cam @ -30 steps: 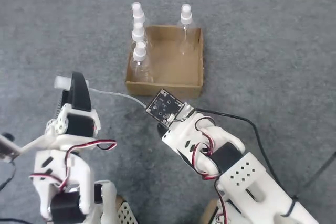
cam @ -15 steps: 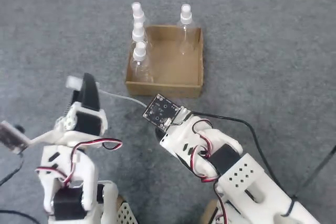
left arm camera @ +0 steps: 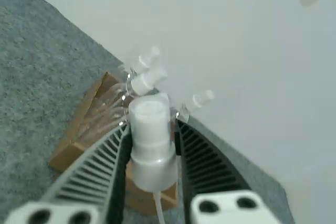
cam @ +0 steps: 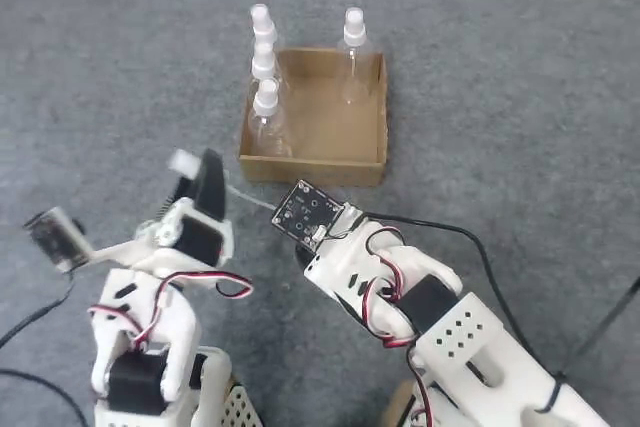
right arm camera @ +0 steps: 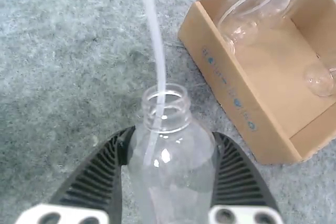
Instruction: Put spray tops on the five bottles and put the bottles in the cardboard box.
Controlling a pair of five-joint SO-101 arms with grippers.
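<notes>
The right hand [right arm camera: 172, 139] is pinching the one open bottle [right arm camera: 170, 156] by its shoulders and holds it upright just before the near wall of the box [cam: 312, 169], toward the near edge of the desk [cam: 520, 97]; I cannot tell if its base touches the desk. I think it is held so because the neck [right arm camera: 165, 100] must point up and stay firm while the other arm works on it. The left hand [left arm camera: 151, 129] is pressed on the spray top [left arm camera: 149, 111], one finger on each side of its body, nearer to the left edge of the desk and apart from the bottle. The top is tilted, and its thin tube [right arm camera: 152, 40] runs slanted across to the bottle, with the end already inside the neck. This seems the reason for the slanted hold: the long tube must go in first, and only then the top can come over the neck and sit down on it, so this step is in my judgement about half done. The box stands near the far edge of the desk, and four bottles [cam: 265, 97] with tops stand in it, three in a row along its left wall and one in its far right corner. The bare floor of the box at its near right part looks like the place left for the fifth
</notes>
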